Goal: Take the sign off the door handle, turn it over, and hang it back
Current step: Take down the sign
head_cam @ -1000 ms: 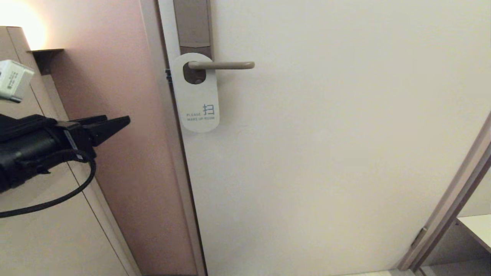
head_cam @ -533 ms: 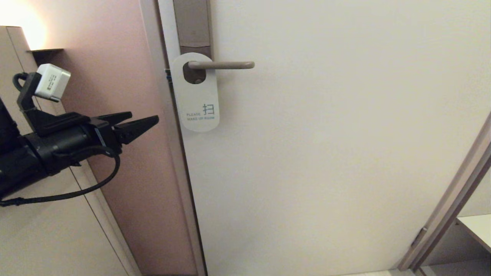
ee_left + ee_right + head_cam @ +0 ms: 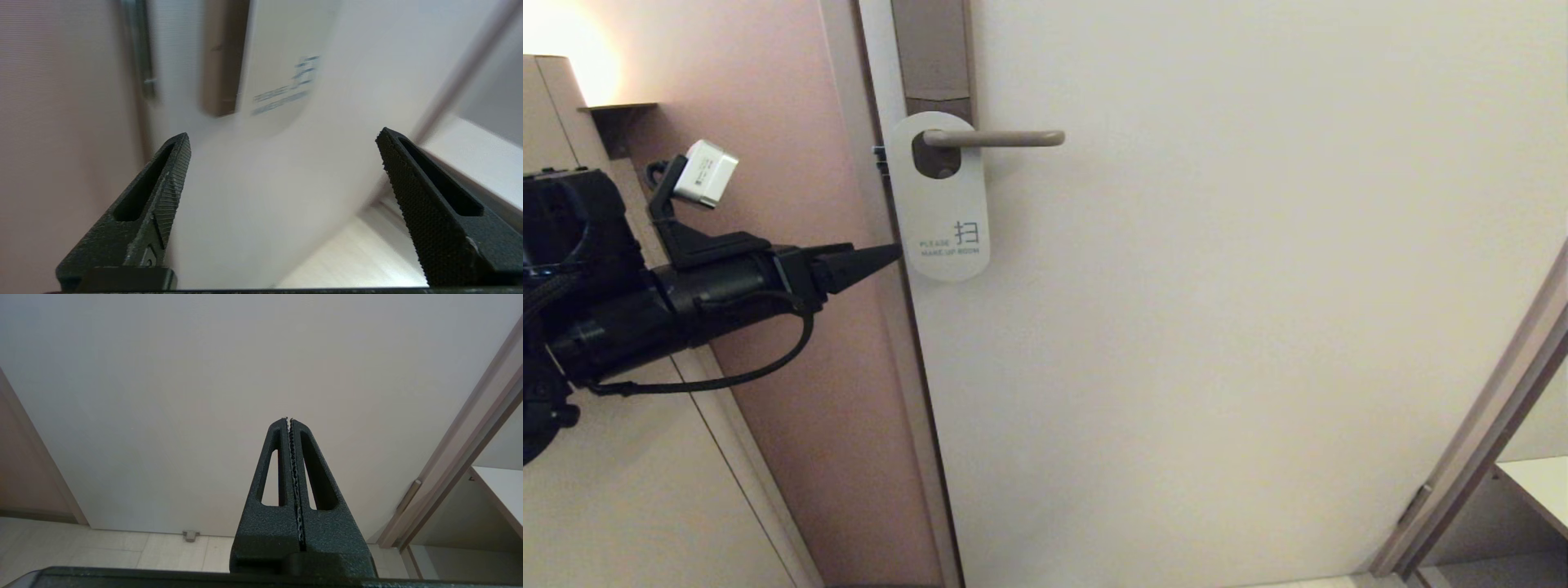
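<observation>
Now | sign [image 3: 939, 200] on door handle [image 3: 996, 139] | door [image 3: 1217, 327] pale, seemingly shut

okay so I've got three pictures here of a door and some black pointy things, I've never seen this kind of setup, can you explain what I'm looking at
This is a two-armed robot facing a door. The wide picture comes from a camera on its head. In it, a white sign reading "PLEASE MAKE UP ROOM" hangs on the door handle. The black arm on the left ends in the left gripper, reaching toward the sign's lower edge. The other two pictures come from cameras on each wrist, looking out past the jaws. The left one shows its jaws wide apart with the sign ahead, nothing held. The right gripper is shut and empty, pointing at bare door, out of the head camera's sight.
</observation>
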Available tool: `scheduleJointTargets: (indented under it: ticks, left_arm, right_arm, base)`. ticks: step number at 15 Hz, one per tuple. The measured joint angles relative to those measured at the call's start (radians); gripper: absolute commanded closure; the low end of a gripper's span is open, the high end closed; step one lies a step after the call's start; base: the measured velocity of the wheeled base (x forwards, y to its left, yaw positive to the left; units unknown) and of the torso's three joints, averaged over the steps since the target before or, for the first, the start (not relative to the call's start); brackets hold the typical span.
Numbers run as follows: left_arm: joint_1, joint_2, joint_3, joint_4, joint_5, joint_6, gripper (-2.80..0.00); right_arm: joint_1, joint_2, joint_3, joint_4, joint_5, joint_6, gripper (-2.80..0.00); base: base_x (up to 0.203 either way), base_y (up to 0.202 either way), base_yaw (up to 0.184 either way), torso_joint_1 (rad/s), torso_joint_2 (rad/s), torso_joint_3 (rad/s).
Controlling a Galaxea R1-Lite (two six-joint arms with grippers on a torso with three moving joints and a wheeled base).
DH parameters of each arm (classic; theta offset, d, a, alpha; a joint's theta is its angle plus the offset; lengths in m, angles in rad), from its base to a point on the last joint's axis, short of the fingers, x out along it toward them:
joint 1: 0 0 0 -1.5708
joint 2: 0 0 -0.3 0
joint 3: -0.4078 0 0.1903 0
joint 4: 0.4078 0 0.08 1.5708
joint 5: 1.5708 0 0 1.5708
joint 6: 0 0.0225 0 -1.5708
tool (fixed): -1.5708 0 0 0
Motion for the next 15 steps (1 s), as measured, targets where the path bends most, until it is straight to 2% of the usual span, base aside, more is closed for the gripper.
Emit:
scheduleJointTargets:
  ticks: [4, 6, 10, 15]
  left_arm:
    - [-0.008, 0.064, -0.052, 0.0, -0.099, -0.001, -2.8]
    - [-0.017, 0.103, -0.092, -0.021, -0.106, 0.004, -2.8]
    - [-0.042, 0.173, -0.125, -0.148, -0.128, 0.008, -2.8]
    - [-0.065, 0.21, -0.127, -0.149, -0.135, 0.01, -2.8]
  right_arm:
    - [0.0, 0.0, 0.0, 0.0, 0.0, 0.0, 0.0]
    - [0.0, 0.0, 0.0, 0.0, 0.0, 0.0, 0.0]
    - [0.0, 0.0, 0.0, 0.0, 0.0, 0.0, 0.0]
    - [0.0, 0.0, 0.0, 0.0, 0.0, -0.001, 0.0]
  base:
    - [0.0, 0.0, 0.0, 0.0, 0.0, 0.0]
    - [0.0, 0.0, 0.0, 0.0, 0.0, 0.0]
    - [0.0, 0.0, 0.0, 0.0, 0.0, 0.0]
    - [0.0, 0.0, 0.0, 0.0, 0.0, 0.0]
